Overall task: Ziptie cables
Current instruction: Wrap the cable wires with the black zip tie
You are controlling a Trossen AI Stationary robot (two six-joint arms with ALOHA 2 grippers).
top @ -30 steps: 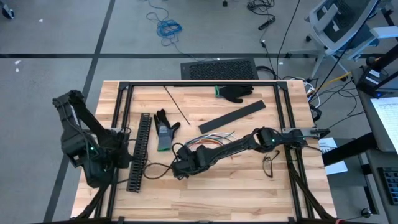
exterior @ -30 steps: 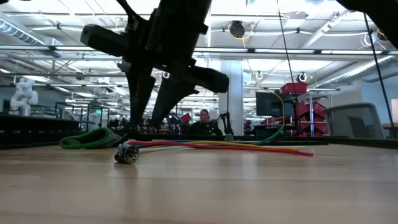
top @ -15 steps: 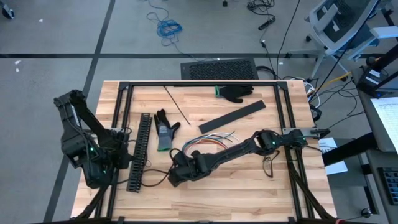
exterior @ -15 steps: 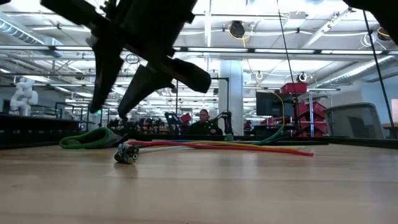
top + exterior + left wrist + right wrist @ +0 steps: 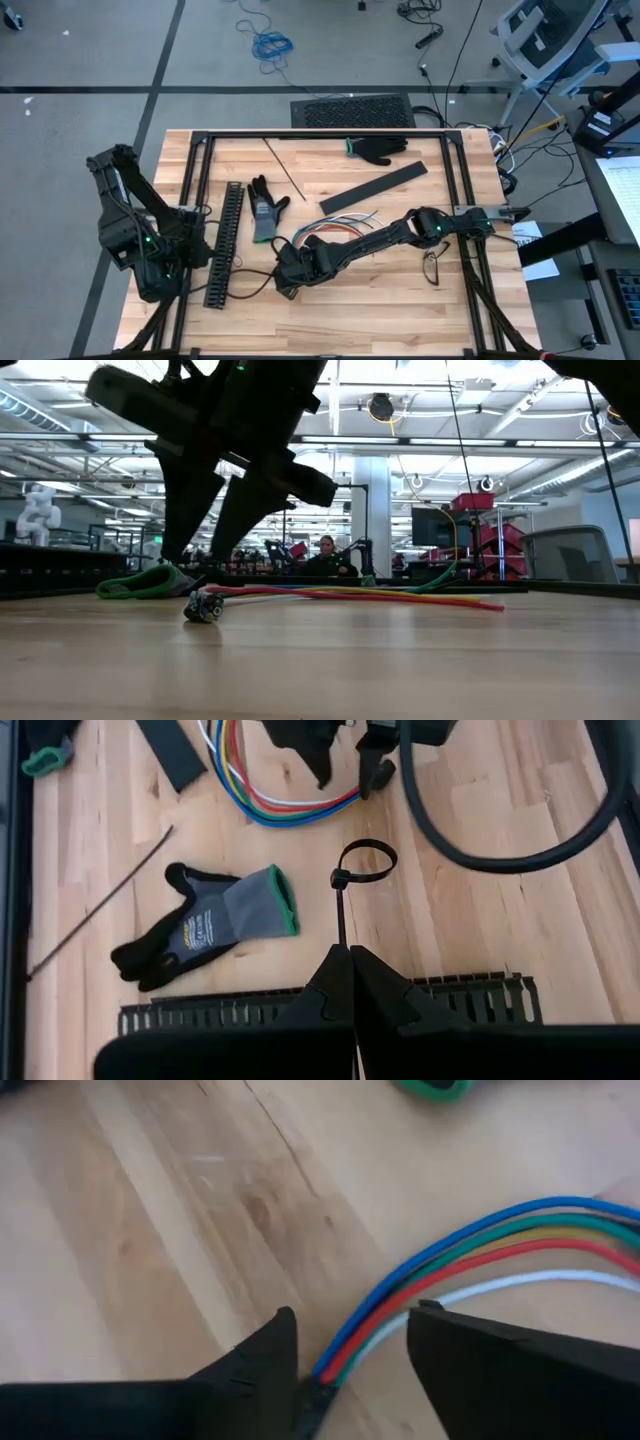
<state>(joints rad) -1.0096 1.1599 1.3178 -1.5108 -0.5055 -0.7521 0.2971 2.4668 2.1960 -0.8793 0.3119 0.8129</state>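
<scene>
The cables [image 5: 335,228] lie on the wooden table in a loose coloured bundle of blue, green, red and white [image 5: 480,1250], also seen in the low view [image 5: 360,596]. My right gripper [image 5: 284,280] is open. It points down over the bundle's bend [image 5: 285,808]. My left gripper [image 5: 350,960] stays at the table's left side [image 5: 192,245], shut on a black looped zip tie [image 5: 364,860]. My left gripper pinches the zip tie's straight tail [image 5: 342,925] between its two shut fingers, which lie along it. The closed loop [image 5: 366,858] sticks out beyond the fingertips, clear of the table. My right gripper is empty, its fingertips above the wires.
A black slotted channel [image 5: 225,245] lies beside the left arm and a grey glove [image 5: 265,212] just right of it. A black glove [image 5: 380,150], a flat black strip [image 5: 375,187] and a thin rod [image 5: 285,168] lie farther back. A person [image 5: 327,555] sits beyond the table.
My right gripper has rolled its wrist over the cables' bend and shifted slightly toward the table's near left. Its fingers stand a little wider apart than before. The cables lie where they were.
</scene>
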